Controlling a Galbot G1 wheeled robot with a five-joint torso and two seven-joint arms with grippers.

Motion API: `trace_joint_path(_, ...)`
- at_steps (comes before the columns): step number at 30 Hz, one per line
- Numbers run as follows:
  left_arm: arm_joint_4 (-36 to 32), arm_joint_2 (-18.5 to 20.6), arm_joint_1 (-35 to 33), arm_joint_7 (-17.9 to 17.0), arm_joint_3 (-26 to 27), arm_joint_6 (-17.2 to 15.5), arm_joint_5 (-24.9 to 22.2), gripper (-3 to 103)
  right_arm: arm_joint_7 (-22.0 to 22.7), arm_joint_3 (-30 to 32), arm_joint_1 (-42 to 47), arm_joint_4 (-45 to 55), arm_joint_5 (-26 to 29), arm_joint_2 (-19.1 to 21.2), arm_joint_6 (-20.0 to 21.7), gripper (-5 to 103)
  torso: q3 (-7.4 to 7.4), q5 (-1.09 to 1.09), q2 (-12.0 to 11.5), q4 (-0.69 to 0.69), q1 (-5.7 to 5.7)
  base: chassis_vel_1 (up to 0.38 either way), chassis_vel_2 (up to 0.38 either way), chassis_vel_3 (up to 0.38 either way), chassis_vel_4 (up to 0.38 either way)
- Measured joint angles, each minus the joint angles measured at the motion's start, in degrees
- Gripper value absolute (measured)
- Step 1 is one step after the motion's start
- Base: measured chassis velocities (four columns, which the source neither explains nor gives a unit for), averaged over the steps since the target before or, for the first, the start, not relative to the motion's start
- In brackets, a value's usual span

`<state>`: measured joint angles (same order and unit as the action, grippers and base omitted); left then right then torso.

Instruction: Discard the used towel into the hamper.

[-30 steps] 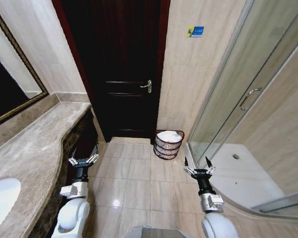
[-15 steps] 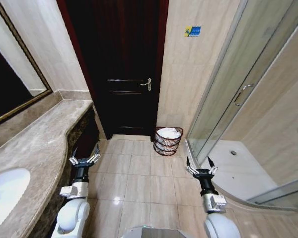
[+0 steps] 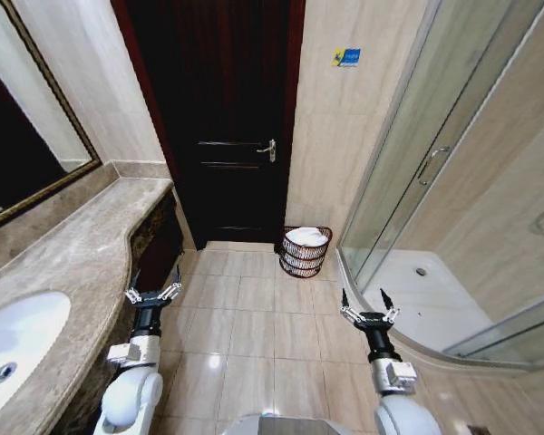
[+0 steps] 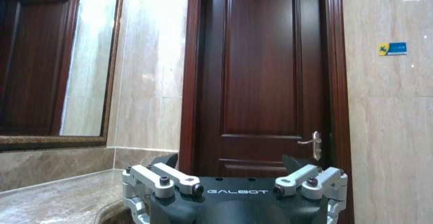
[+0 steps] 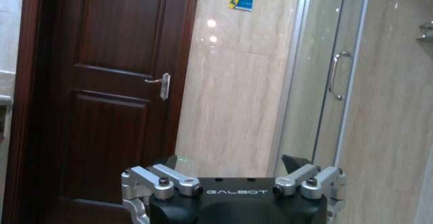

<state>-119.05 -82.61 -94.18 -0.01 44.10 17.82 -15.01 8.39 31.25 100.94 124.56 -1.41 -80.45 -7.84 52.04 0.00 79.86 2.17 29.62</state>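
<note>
Item: small round dark red-brown openwork hamper (image 3: pixel 306 251). It was recorded standing on the beige tiled floor (image 3: pixel 254 326), in the corner between the dark wooden door (image 3: pixel 227 118) and the glass shower enclosure (image 3: pixel 435 172), close against the beige tiled wall (image 3: pixel 335 154). A white towel (image 3: pixel 308 237) was seen lying inside it at the rim, so the towel was noted as already in the hamper.

Item: left gripper (image 3: pixel 152 293). It was found held low beside the marble vanity counter (image 3: pixel 63 263), fingers spread wide, with nothing between them. It was well apart from the hamper.

Item: right gripper (image 3: pixel 369 312). It was found held low over the floor near the curved shower threshold (image 3: pixel 390 340), fingers spread wide and empty, likewise well apart from the hamper.

Item: white oval basin (image 3: pixel 18 340), set in the counter under the framed mirror (image 3: pixel 27 136).

Changes noted against the earlier head views: the whole picture was shifted. More of the basin was brought into view, the hamper was placed higher and smaller in the picture, and the blue wall sticker (image 3: pixel 347 57) was displaced slightly left. This was attributed to camera motion. The hamper's place in the corner was unchanged, and both grippers were kept in the same open, raised pose.
</note>
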Motion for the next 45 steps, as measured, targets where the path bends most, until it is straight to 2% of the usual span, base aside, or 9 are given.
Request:
trace_joint_path(12,-1.29,-0.89,-0.85,0.0,-0.5,0.6,0.92,100,-1.97,1.93,1.02,0.53,2.15,-0.53,-0.34,100,-0.01,0.0,0.01,-0.01,-0.03,0.092,-0.089,-0.094,0.093)
trace_joint_path(18,-1.57,-0.96,-0.85,-0.09,-0.75,0.55,1.04,100,-0.98,2.7,-0.31,0.31,2.14,-1.22,1.05,100,0.0,0.01,0.0,0.0,-0.02,0.012,-0.023,-0.014,0.012)
trace_joint_path(23,-2.03,-0.95,-0.46,-0.09,-1.07,-0.95,1.1,100,0.28,2.65,-2.2,0.34,3.56,-1.37,2.76,100,0.01,0.01,0.0,0.0,0.02,0.0,0.0,0.0,0.0)
trace_joint_path(45,-2.18,-1.15,0.23,-1.12,-1.28,-1.6,2.18,100,0.96,2.85,-4.14,-0.64,3.1,-1.17,2.7,100,0.0,0.0,0.0,0.0,0.0,0.0,0.0,0.0,0.0)
